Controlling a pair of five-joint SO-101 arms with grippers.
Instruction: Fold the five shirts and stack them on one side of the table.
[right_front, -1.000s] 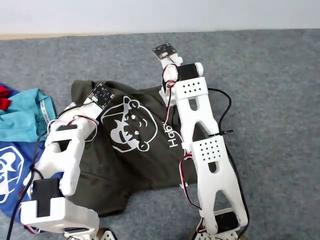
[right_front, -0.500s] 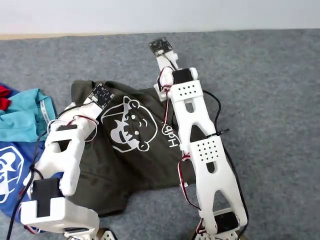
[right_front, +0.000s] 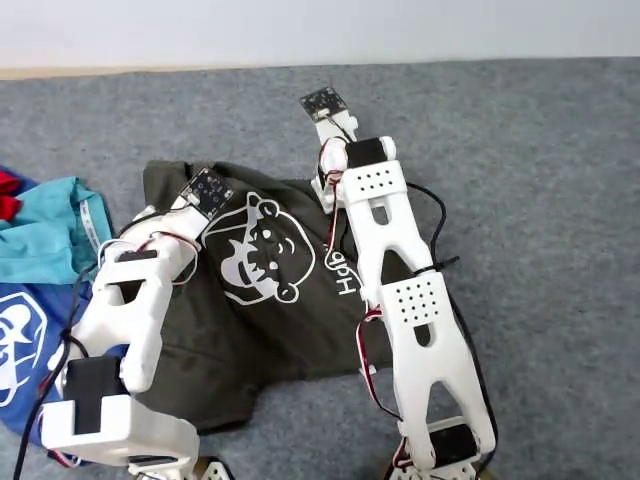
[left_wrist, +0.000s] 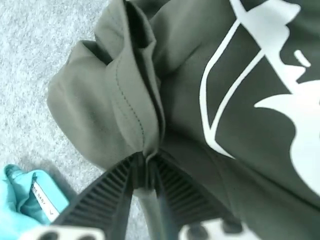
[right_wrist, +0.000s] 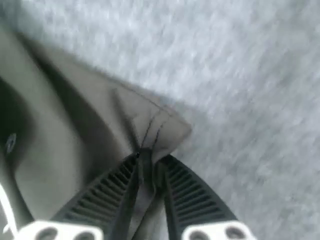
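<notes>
One shirt (right_front: 250, 340) in left tool (left_wrist: 145, 159), right tool (right_wrist: 148, 159)

Partly covered white lettering (right_front: 346, 274) on the dark olive shirt (right_front: 250, 340); tiny illegible label (left_wrist: 43, 200) in the teal shirt (right_front: 45, 245)

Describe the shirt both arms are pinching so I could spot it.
On the grey table, look at the middle, where a dark olive shirt lies spread. Unlike the teal shirt at the left, it bears a white cartoon face.
</notes>
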